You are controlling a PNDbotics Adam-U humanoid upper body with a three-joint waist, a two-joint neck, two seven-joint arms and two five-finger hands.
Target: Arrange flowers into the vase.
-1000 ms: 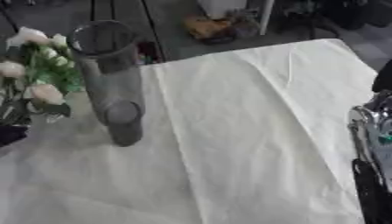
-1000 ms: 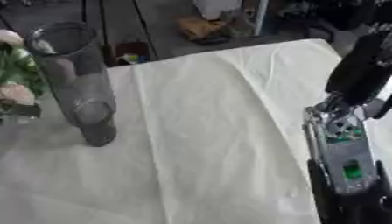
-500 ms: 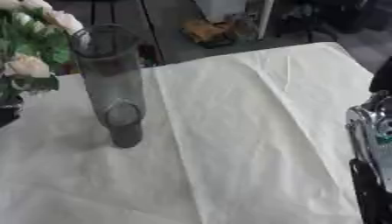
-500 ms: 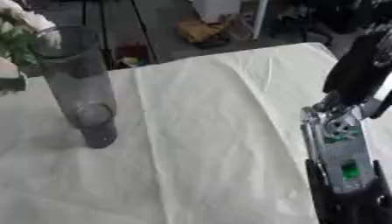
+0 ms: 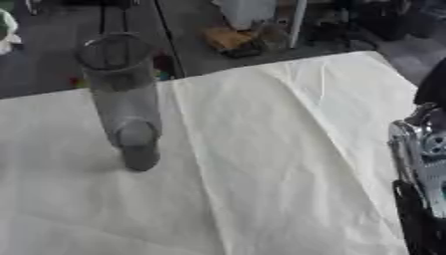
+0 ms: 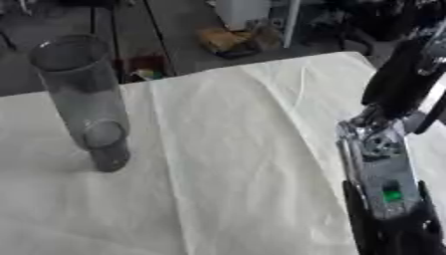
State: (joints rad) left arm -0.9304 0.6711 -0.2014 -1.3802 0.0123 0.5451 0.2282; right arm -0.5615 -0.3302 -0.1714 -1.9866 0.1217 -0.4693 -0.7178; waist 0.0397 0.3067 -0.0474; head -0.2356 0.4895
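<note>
A tall clear glass vase [image 5: 122,99] stands upright on the white cloth at the left, and nothing shows inside it. One pale bloom of the flowers [image 5: 5,29] with a bit of green peeks in at the top left edge, high above and left of the vase. The rest of the bunch and my left hand are out of view. My right arm [image 6: 383,164], silver and black with a small green light, runs down the right side. Its hand [image 6: 392,239] is dark at the lower right corner, far from the vase.
The white tablecloth [image 5: 261,164] covers the table, with creases running down its middle. Beyond the far edge lies a dark floor with clutter, among it a yellow-brown object [image 5: 228,39] and a white post [image 5: 299,22].
The flower bunch has risen and gone up and left, from beside the vase to almost out of view. The vase and my right arm have stayed put.
</note>
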